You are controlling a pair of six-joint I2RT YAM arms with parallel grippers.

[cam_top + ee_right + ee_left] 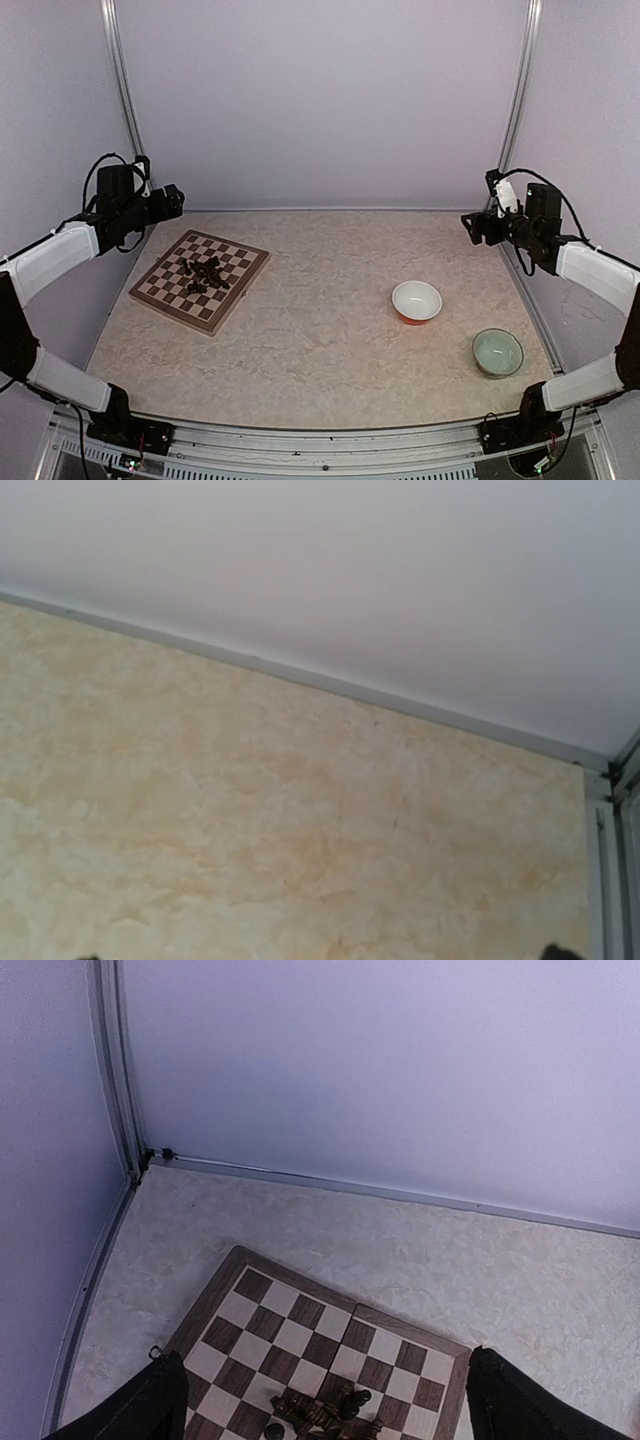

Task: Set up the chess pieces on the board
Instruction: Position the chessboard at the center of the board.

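The board (236,259), a checkered wooden square, lies at the left of the table, turned at an angle. The dark chess pieces (205,273) sit in a jumbled heap near its middle, several lying on their sides. My left gripper (170,203) hovers high above the board's far left corner. In the left wrist view its fingers (150,1405) stand wide apart, open and empty, framing the board (290,1310) and the heap of pieces (325,1412). My right gripper (470,225) hangs at the far right, well away from the board, and is open; its wrist view shows only bare tabletop, wall and rails.
A white bowl (416,300) with a red-orange outside stands right of centre. A pale green bowl (497,351) stands nearer the front right. Walls and metal rails close the table at the back and both sides.
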